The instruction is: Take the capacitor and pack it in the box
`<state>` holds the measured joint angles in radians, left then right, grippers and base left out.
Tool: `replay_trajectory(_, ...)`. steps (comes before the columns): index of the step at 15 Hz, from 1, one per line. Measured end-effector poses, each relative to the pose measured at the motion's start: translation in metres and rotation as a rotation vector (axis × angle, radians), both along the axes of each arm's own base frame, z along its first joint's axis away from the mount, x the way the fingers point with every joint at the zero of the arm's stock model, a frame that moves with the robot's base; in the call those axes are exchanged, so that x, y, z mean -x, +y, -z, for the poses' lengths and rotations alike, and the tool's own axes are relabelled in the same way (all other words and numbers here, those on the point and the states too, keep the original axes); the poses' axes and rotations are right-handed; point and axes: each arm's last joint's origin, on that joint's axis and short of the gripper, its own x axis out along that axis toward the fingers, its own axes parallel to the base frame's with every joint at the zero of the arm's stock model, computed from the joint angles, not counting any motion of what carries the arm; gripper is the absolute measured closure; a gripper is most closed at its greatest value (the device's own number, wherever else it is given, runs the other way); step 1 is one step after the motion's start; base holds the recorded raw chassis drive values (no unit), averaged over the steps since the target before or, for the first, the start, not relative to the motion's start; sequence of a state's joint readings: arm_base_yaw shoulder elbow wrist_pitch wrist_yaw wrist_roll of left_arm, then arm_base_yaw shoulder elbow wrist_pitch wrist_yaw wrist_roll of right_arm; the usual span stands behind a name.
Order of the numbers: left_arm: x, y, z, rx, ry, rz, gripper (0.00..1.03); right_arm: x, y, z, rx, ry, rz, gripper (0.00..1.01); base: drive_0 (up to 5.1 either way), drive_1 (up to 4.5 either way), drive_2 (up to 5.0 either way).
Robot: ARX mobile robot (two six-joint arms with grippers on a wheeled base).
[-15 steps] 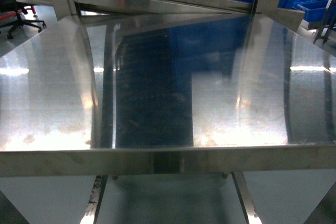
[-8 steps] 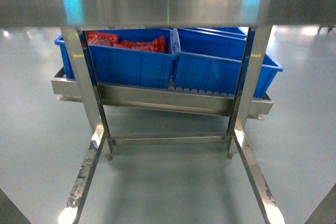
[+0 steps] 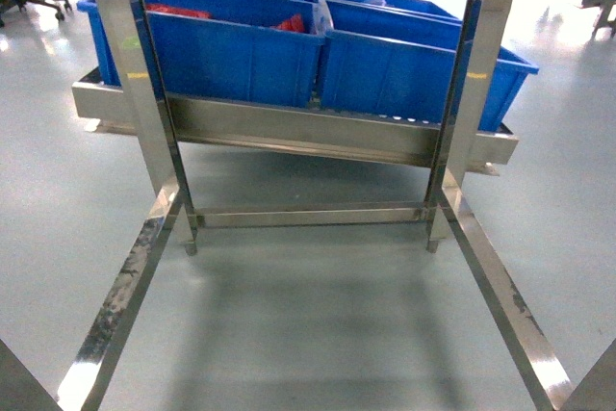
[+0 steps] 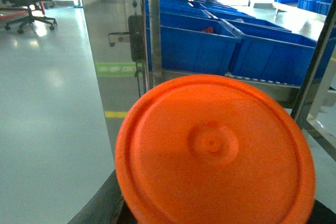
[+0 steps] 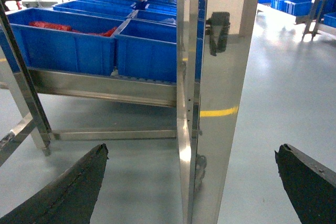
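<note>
The box, the pale pink tub the capacitor is meant for, shows in none of the three views, and the capacitor is most likely the orange round thing in the left hand. What does show is a low steel rack (image 3: 289, 132) carrying blue bins (image 3: 231, 55), with red bagged items (image 5: 50, 25) lying in the bin at about 11 o'clock in the head view; whether those bags hold capacitors cannot be told. In the left wrist view that orange round thing (image 4: 215, 153) fills the lower frame at 6 o'clock, and the left hand is clamped on it. The right hand (image 5: 191, 182) has its two dark fingers (image 5: 73, 190) spread wide, nothing between them, with a polished steel post (image 5: 210, 93) standing straight ahead at 12 o'clock. The step in hand looks like carrying, with picking already done. To do it well, the base should settle with both the bins and the box in sight, and the right hand should swing clear of the post toward 10 o'clock.
</note>
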<state>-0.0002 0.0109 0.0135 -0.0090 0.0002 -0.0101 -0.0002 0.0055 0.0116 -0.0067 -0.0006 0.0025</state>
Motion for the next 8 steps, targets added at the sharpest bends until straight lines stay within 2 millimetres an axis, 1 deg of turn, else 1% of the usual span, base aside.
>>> replay_trajectory(8,0.0000,0.0000,-0.0001,0.000,-0.002,-0.001,0.59,0.0000,0.0000,-0.0001,0.000,-0.002,0.001,0.03,0.0,0.00,0.0)
